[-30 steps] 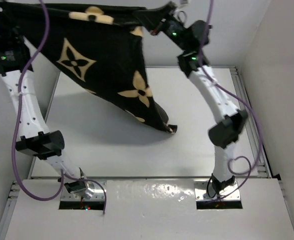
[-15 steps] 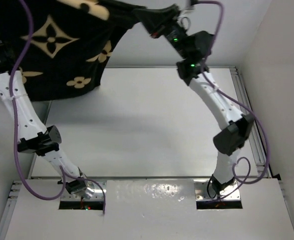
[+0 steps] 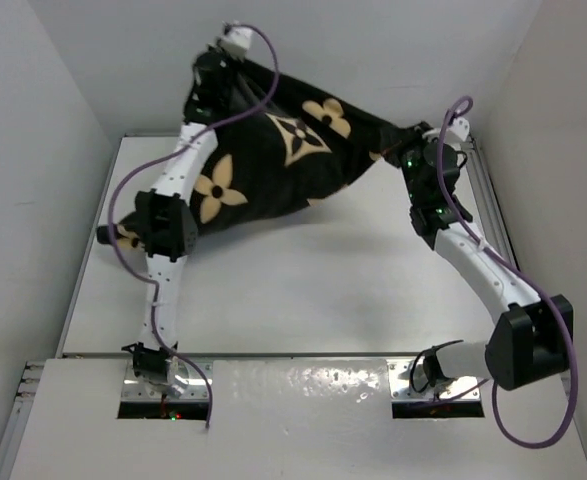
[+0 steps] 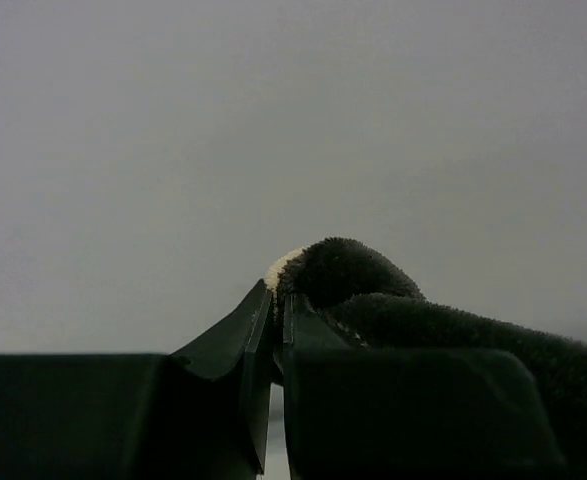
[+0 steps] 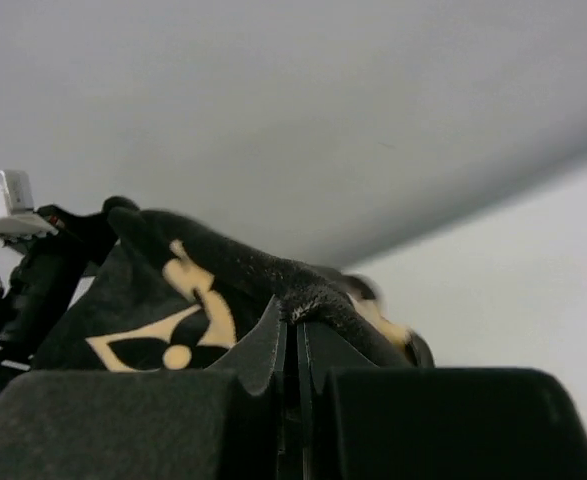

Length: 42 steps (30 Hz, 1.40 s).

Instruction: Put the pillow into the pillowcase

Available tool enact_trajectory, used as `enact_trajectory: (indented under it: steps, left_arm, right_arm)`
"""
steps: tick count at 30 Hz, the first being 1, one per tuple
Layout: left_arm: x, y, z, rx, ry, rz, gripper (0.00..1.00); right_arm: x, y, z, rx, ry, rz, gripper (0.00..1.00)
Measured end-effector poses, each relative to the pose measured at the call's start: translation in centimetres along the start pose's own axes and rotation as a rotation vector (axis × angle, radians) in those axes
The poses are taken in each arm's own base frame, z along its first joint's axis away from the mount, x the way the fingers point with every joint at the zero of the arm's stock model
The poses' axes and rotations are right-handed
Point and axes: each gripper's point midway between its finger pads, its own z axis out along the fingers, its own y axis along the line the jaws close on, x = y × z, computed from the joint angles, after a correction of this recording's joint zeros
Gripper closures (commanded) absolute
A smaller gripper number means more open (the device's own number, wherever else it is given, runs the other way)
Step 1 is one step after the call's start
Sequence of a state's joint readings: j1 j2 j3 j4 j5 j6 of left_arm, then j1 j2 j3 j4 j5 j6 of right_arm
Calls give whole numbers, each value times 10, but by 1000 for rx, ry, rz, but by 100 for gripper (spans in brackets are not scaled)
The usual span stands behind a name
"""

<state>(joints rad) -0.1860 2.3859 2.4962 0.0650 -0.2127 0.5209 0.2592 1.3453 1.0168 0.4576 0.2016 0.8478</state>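
The black pillowcase (image 3: 273, 165) with tan flower prints is stretched between both grippers over the far part of the table, and its lower corner trails down toward the far left. My left gripper (image 3: 208, 88) is shut on its upper left edge. In the left wrist view, dark fuzzy pillowcase fabric (image 4: 373, 290) bulges out of the pinched left gripper (image 4: 276, 292). My right gripper (image 3: 401, 150) is shut on the right corner. In the right wrist view, the pillowcase (image 5: 173, 290) folds over the closed right gripper (image 5: 298, 312). The pillow is out of view.
The white table (image 3: 303, 280) is boxed in by white walls on the left, back and right. A metal rail (image 3: 493, 220) runs along its right edge. Purple cables (image 3: 138, 190) loop off both arms. The left arm's elbow (image 3: 163, 225) stands over the pillowcase's lower left part.
Both arms have swung the pillowcase from high at the upper left down and toward the far middle of the table. The right arm has stretched out lower. Both grips have held.
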Motion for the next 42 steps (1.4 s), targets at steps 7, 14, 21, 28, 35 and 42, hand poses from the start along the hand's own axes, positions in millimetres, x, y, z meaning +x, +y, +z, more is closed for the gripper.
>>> enact_trajectory:
  steps: [7, 14, 21, 28, 35, 42]
  left_arm:
    - [116, -179, -32, 309, 293, 9, 93]
    - [83, -275, -101, 673, 318, -42, 0]
    - [-25, -235, -149, 976, 200, -117, 0]
    - [-147, -80, -200, 835, -1, -41, 0]
    - [55, -57, -247, 755, 502, 76, 0]
    - [267, -119, -353, 975, 1095, 92, 0]
  right_arm:
    - [38, -147, -56, 473, 116, -23, 100]
    - [55, -265, -138, 844, 153, 68, 100]
    - [13, -348, -177, 985, 90, 183, 100]
    - [-31, -328, -80, 603, 63, 224, 17]
    - [-16, -296, -66, 475, 262, 155, 1]
    - [41, -303, -154, 636, 436, 170, 1]
